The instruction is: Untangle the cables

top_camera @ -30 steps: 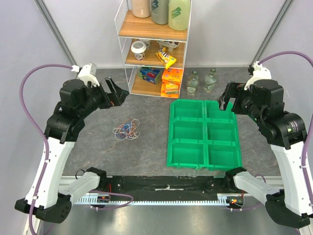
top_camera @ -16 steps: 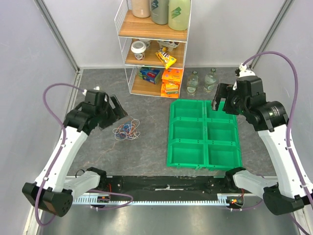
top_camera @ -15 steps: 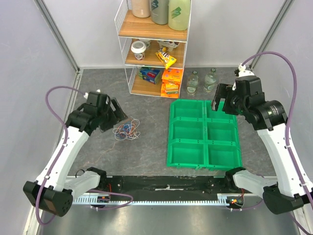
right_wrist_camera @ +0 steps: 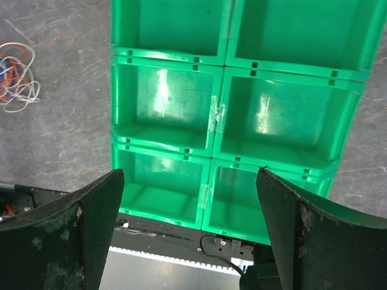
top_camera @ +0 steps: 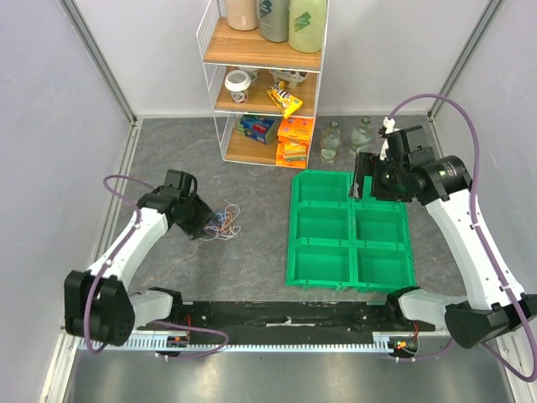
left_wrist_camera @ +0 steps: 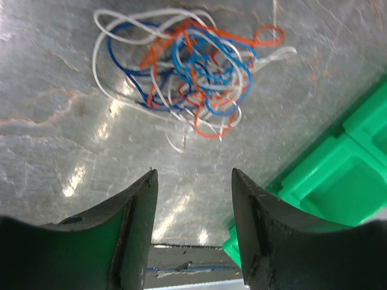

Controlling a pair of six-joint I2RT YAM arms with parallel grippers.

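Orange, blue, white cables (left_wrist_camera: 192, 78) lie clear of the green bins (left_wrist_camera: 329, 181); left gripper (left_wrist_camera: 192, 178) and right gripper (right_wrist_camera: 190, 181) both released.

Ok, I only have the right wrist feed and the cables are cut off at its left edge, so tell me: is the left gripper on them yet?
Observer: No. The left gripper is open, and the cables lie on the table just ahead of it, none between its jaws.
Operator: One clump or separate coils?
Observer: One clump, with white, blue and orange strands looped through each other.
Operator: Where does my gripper sit, seen from above?
Observer: The right gripper hangs over the far row of the green bins.
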